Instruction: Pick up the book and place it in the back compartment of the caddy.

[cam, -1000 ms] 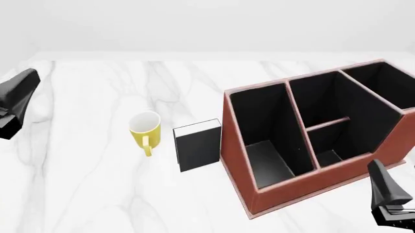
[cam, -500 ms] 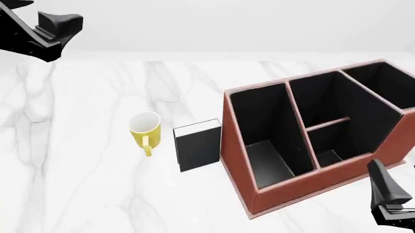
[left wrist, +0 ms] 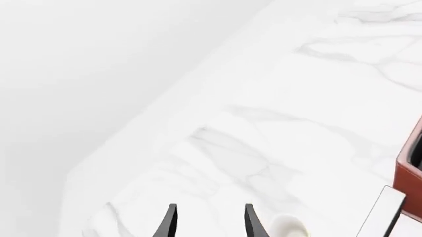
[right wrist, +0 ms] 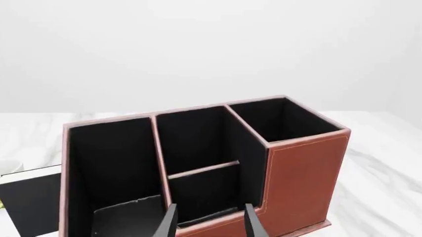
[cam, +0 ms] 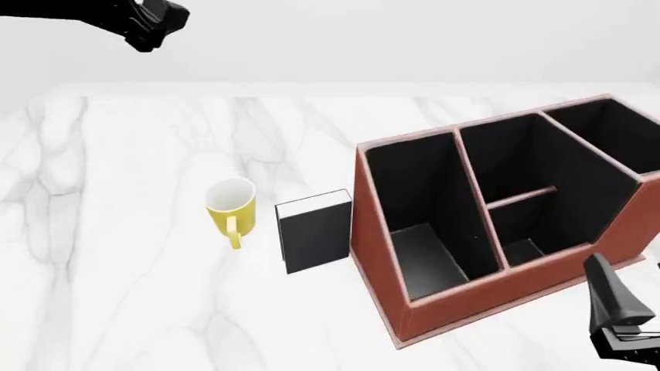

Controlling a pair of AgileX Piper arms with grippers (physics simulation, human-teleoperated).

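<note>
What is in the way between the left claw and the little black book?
Nothing visible. The left claw hangs open high above the table, and the book stands upright between the yellow mug and the caddy with open air above it.

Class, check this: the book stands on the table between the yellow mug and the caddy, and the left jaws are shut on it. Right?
Not quite. The book does stand between the mug and the caddy, but the left gripper is open and far from it, as the front view shows.
</note>
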